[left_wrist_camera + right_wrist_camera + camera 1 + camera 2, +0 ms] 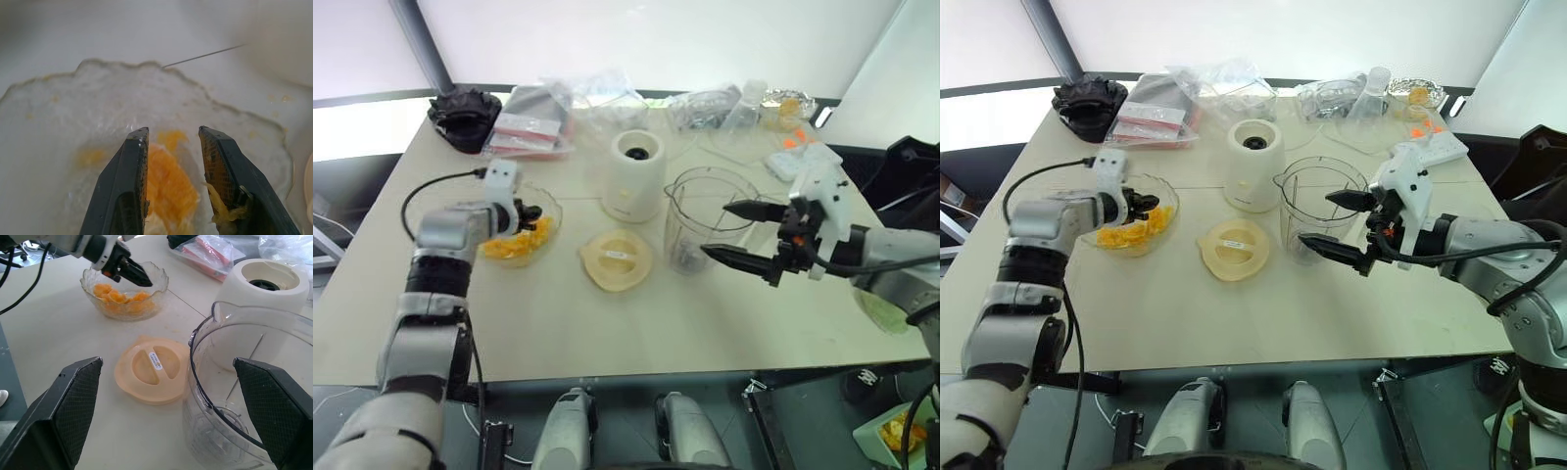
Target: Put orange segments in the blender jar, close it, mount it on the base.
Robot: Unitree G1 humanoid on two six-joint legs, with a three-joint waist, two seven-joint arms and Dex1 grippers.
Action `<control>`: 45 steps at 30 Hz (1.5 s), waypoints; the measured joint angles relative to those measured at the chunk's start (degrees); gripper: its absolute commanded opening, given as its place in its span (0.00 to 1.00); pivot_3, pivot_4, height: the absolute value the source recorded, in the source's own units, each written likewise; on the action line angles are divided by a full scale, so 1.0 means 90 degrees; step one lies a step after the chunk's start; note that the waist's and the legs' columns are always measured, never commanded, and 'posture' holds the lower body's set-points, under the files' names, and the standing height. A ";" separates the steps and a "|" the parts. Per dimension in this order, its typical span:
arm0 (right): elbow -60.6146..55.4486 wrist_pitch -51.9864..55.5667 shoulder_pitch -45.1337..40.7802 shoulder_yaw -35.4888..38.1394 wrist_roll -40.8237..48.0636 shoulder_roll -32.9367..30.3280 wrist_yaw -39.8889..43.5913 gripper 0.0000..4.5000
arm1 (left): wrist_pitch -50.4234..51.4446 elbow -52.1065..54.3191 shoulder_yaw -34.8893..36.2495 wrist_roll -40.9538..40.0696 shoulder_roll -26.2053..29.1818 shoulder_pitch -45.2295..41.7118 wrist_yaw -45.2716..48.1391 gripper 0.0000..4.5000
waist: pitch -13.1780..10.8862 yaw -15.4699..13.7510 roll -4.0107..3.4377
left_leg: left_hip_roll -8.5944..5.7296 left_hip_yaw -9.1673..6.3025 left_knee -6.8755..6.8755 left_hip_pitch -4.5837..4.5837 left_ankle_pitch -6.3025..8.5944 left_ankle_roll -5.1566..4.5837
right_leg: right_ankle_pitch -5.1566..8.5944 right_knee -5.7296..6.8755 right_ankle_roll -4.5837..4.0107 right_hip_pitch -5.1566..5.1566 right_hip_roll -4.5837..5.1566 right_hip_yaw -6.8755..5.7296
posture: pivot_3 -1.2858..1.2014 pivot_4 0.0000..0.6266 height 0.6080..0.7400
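The orange segments (120, 298) lie in a glass bowl (159, 276), under the left gripper (139, 278), jaws narrowly parted, holding nothing. The blender jar (705, 220) stands beside the right gripper (732, 233), jaws wide. The lid's (154, 369) label is unreadable.

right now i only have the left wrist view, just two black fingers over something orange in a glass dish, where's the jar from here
Observer: The blender jar stands upright on the table, to the robot's right of the round lid.
Operator: is the other tool on it
Observer: No. The right tool hovers open beside the jar, touching nothing.
Operator: where's the base
Observer: The base stands behind the lid, apart from the jar.
Operator: anything in the jar
Observer: No orange segments in it; they are in the bowl.
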State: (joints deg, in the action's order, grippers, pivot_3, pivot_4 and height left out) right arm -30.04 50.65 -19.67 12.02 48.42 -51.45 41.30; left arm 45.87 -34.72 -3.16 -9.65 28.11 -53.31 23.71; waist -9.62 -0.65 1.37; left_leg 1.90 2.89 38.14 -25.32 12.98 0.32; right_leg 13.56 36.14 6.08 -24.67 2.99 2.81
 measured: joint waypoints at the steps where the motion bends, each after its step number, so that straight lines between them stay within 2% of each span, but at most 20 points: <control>1: 0.0000 0.0000 -0.0021 -0.0004 0.0000 0.0000 0.0016 1.00 | -0.0091 -0.0187 -0.0090 0.0111 -0.0039 -0.0099 -0.0001 0.37 | 0.0000 0.0010 0.0000 | 0.0000 0.0000 0.0000 0.0000 0.0000 0.0000 | 0.0000 0.0000 0.0000 0.0000 0.0000 0.0000 | 0.52 0.24 1.00; 8: 0.0029 0.0001 -0.0111 -0.0021 -0.0028 -0.0043 0.0155 1.00 | -0.0857 -0.1756 -0.0532 0.0899 -0.0293 -0.0425 -0.0071 0.37 | -0.0001 0.0036 0.0001 | 0.0003 -0.0002 -0.0002 -0.0001 0.0000 0.0000 | -0.0003 0.0001 0.0005 -0.0003 -0.0004 0.0000 | 0.52 0.24 1.00; 13: 0.0063 0.0001 -0.0117 -0.0021 -0.0055 -0.0074 0.0186 1.00 | -0.1002 -0.2209 -0.0523 0.1100 -0.0333 -0.0641 -0.0146 0.37 | -0.0001 -0.0002 0.0002 | 0.0002 -0.0002 -0.0001 -0.0004 0.0000 0.0000 | -0.0003 0.0001 0.0005 -0.0003 -0.0002 0.0000 | 0.52 0.24 1.00; 34: 0.0062 0.0000 -0.0117 -0.0021 -0.0103 -0.0073 0.0159 1.00 | -0.0589 -0.2409 -0.0046 0.1146 -0.0431 -0.0637 -0.0586 0.37 | -0.0001 0.0007 0.0001 | 0.0002 -0.0003 -0.0001 -0.0003 0.0000 0.0000 | -0.0011 0.0002 0.0020 -0.0003 -0.0001 -0.0001 | 0.52 0.24 1.00; 45: 0.0117 -0.0001 -0.0160 -0.0030 -0.0121 -0.0066 0.0174 1.00 | -0.0333 -0.1906 -0.0066 0.1197 -0.0147 -0.0373 -0.0140 0.37 | -0.0001 0.0032 0.0001 | 0.0004 -0.0003 -0.0002 -0.0002 0.0000 0.0000 | -0.0008 0.0003 0.0015 -0.0004 -0.0001 -0.0001 | 0.52 0.24 1.00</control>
State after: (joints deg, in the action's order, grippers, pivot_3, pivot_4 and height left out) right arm -28.98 50.64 -21.10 11.75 47.33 -52.04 42.87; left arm 42.87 -51.87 -3.75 1.11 26.79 -56.67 22.46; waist -9.63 -0.36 1.38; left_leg 1.93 2.86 38.12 -25.34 12.98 0.32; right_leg 13.49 36.17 6.22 -24.70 2.97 2.80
